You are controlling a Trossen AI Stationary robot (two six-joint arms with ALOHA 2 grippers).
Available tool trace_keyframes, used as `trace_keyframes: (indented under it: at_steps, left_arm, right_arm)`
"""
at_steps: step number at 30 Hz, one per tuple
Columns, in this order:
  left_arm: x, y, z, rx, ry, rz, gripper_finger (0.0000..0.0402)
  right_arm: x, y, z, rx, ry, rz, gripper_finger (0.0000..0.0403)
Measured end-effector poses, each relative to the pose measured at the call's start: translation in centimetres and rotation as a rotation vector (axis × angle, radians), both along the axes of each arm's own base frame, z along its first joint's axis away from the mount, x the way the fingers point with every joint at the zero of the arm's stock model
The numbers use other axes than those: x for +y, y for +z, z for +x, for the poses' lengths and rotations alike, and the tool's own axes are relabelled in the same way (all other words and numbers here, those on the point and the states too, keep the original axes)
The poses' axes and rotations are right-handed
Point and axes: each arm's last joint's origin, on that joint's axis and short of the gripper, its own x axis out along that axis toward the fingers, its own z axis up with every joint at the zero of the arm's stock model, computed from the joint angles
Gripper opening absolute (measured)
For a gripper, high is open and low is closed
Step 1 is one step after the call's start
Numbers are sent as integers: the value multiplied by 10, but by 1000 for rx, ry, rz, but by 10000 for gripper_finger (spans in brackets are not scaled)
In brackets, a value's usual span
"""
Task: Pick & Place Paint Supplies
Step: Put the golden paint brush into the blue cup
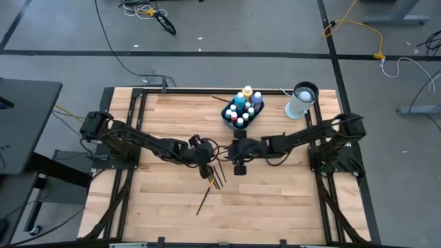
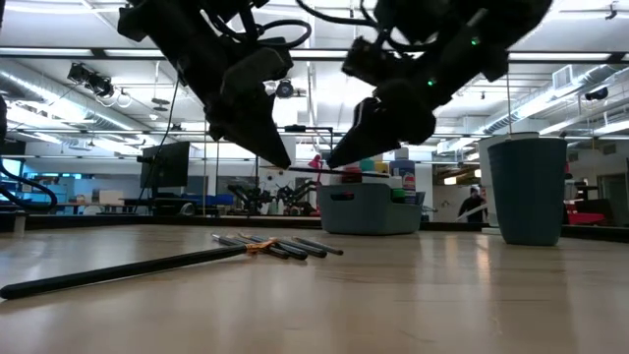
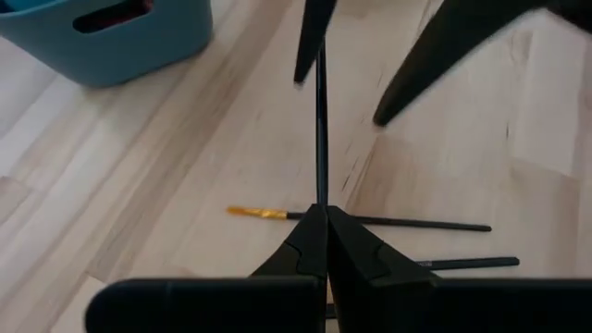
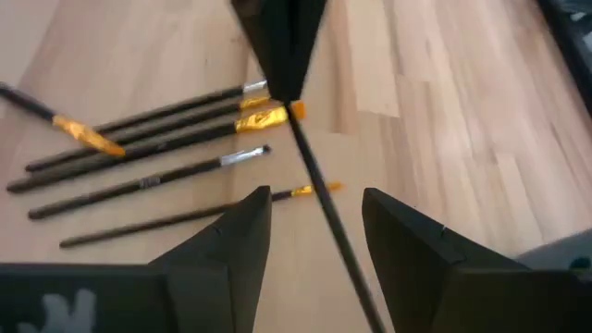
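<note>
My left gripper [image 1: 210, 153] [image 3: 326, 211] hovers over the table's middle, shut on a thin dark brush [image 2: 314, 169] that it keeps level above the wood. My right gripper [image 1: 227, 148] [image 4: 316, 192] faces it from the right and is open. Its two fingers stand on either side of the brush's handle [image 4: 324, 217], and I see no touch. Several more brushes [image 1: 215, 176] [image 4: 148, 139] lie flat on the table below. A longer one [image 1: 205, 198] lies nearer the front edge. Small paint bottles [image 1: 244, 103] stand in a blue bin [image 1: 238, 122]. My left gripper pinches the brush between its two fingertips [image 3: 310, 231], close to the orange ferrule end [image 4: 296, 109]. The fingers slant down from the table's left side. The brush is lifted clear and about level, and its handle [image 3: 321, 129] points toward the right gripper.
The blue bin [image 2: 369, 208] sits toward the table's far edge, right of centre. A tall white cylinder with a dark top [image 1: 301, 101] [image 2: 526, 187] stands to its right. Bare wood stretches along the near side of the table [image 1: 275, 207].
</note>
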Motion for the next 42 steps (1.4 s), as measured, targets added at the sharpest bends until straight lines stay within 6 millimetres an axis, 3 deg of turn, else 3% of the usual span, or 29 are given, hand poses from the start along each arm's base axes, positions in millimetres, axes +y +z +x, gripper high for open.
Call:
trace_keyframes:
  at_steps: [8, 17, 23, 29, 33, 37, 42]
  left_arm:
    - [0, 2, 2, -21, -8, 8, 1]
    - [1, 5, 4, -61, 3, 25, 8]
    - [0, 5, 4, -66, 10, 36, 37]
    - [5, 7, 3, -76, 114, 168, 64]
    - [10, 8, 3, -77, 159, 230, 75]
    - [11, 8, 3, -92, 187, 206, 77]
    - [10, 7, 4, -81, 152, 178, 70]
  right_arm:
    - [-5, -2, 15, 76, -24, -69, 159]
    - [-13, -5, 13, 110, -30, -68, 13]
    - [-10, -3, 7, 145, -68, -7, 15]
    - [6, 17, -13, 189, -111, 80, 12]
    - [19, 58, -35, 84, -147, 81, 10]
    - [23, 94, -69, -37, -331, -1, 10]
    - [23, 92, -114, -122, -392, 25, 9]
